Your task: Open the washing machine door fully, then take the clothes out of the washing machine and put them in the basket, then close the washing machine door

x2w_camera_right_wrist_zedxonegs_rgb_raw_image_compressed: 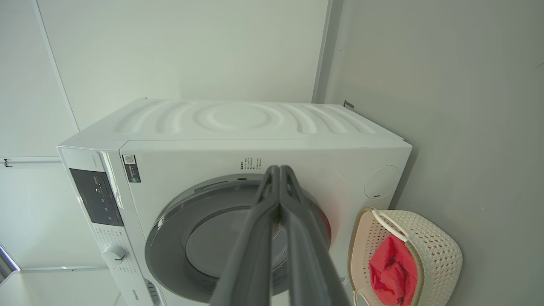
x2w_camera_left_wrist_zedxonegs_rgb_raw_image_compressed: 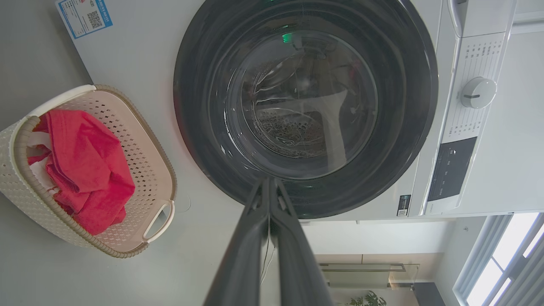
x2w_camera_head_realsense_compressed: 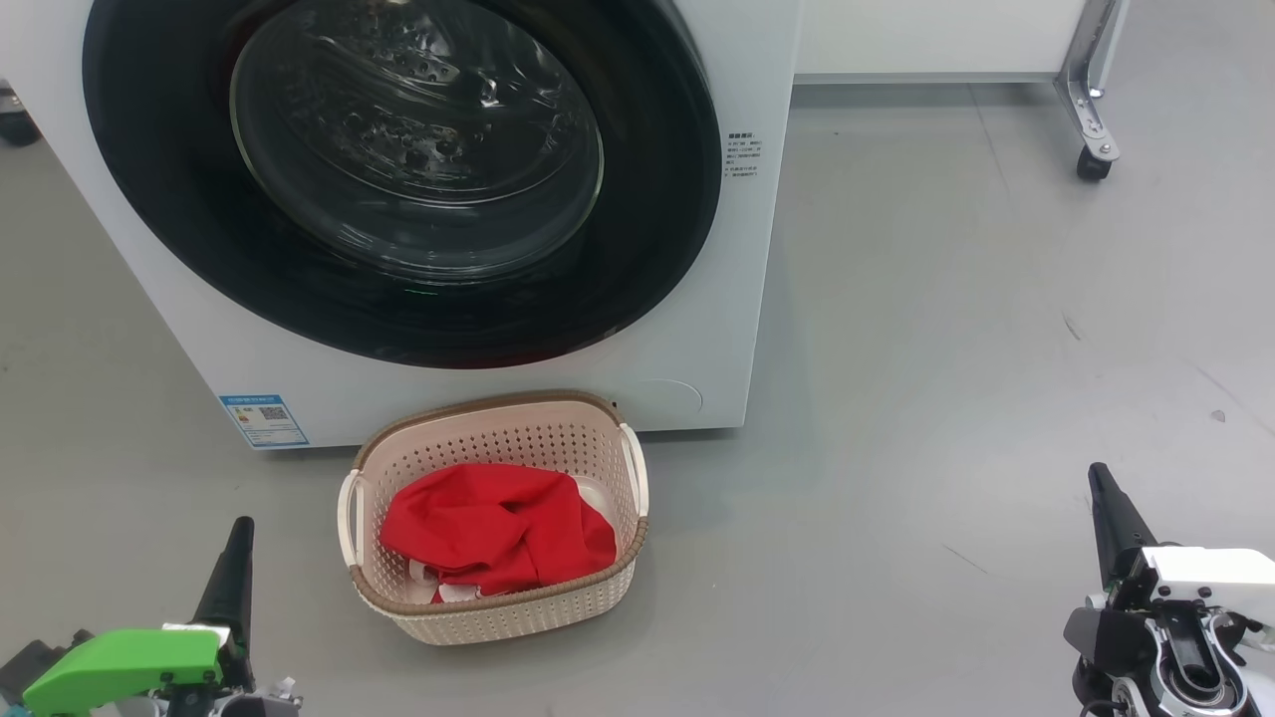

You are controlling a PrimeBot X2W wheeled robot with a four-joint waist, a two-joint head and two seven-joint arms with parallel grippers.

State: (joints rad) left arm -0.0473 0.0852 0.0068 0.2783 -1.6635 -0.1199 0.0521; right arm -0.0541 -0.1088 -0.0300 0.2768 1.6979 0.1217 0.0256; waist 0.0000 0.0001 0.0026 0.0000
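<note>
Red clothes (x2w_camera_head_realsense_compressed: 498, 528) fill the basket (x2w_camera_head_realsense_compressed: 498, 617) on the floor (x2w_camera_head_realsense_compressed: 946, 398) before the washing machine (x2w_camera_head_realsense_compressed: 737, 329), its door (x2w_camera_head_realsense_compressed: 398, 169) shut; job apparently done, left hand (x2w_camera_head_realsense_compressed: 239, 528) and right hand (x2w_camera_head_realsense_compressed: 1098, 478) hang back, fingers together, empty

A smooth grey floor (x2w_camera_head_realsense_compressed: 946, 349) spreads across the head view, marked by a few dark scuffs (x2w_camera_head_realsense_compressed: 1071, 327). At upper right, a silver metal leg (x2w_camera_head_realsense_compressed: 1084, 70) ends in a black caster (x2w_camera_head_realsense_compressed: 1093, 164) resting on the floor, beside a white panel (x2w_camera_head_realsense_compressed: 926, 35) with a grey base strip. Another dark wheel (x2w_camera_head_realsense_compressed: 15, 124) shows at the left edge. In the left wrist view, a bright window (x2w_camera_left_wrist_zedxonegs_rgb_raw_image_compressed: 482, 276) with pale frames stands near a green plant (x2w_camera_left_wrist_zedxonegs_rgb_raw_image_compressed: 367, 297). A plain white wall (x2w_camera_right_wrist_zedxonegs_rgb_raw_image_compressed: 191, 51) backs the right wrist view.
</note>
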